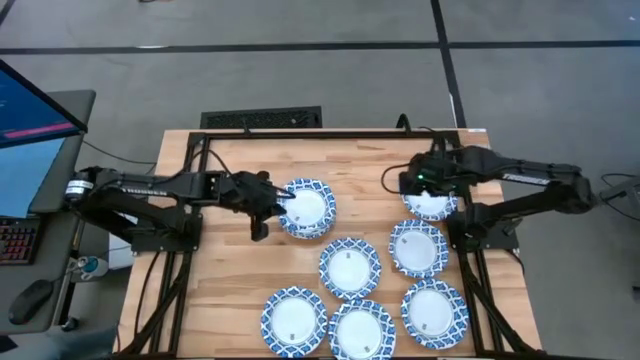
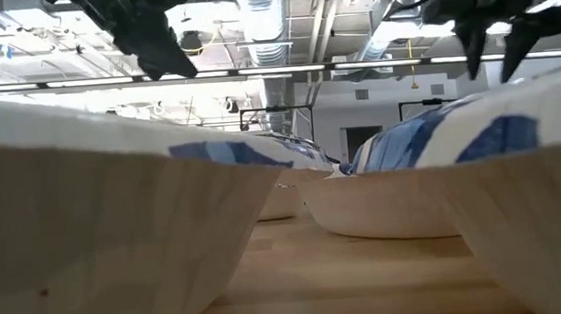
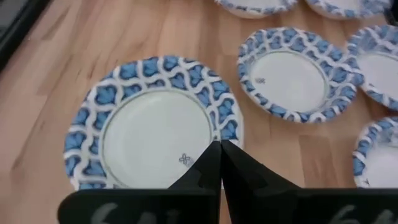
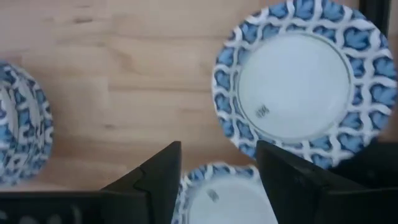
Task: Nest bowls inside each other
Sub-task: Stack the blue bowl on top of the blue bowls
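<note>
Six single blue-and-white rimmed bowls and one nested stack of them sit on the wooden table. My left gripper (image 1: pixel 272 203) is shut and hovers over the left rim of the far-left stack (image 1: pixel 307 208); in the left wrist view its shut fingers (image 3: pixel 221 155) stand over that stack's (image 3: pixel 149 127) rim. In the low view this gripper (image 2: pixel 175 63) is well above the table and carries nothing. My right gripper (image 1: pixel 420 188) is open above the far-right bowl (image 1: pixel 432 206), and the next bowl nearer shows between the fingers (image 4: pixel 221 196). It also hangs high in the low view (image 2: pixel 493 55).
Other bowls lie at the right (image 1: pixel 418 247), in the middle (image 1: pixel 350 267) and along the near edge (image 1: pixel 294 318) (image 1: pixel 362 330) (image 1: pixel 434 312). Bare wood lies at the table's near left (image 1: pixel 215 290). A monitor (image 1: pixel 30 130) and a keyboard stand beyond the table's left.
</note>
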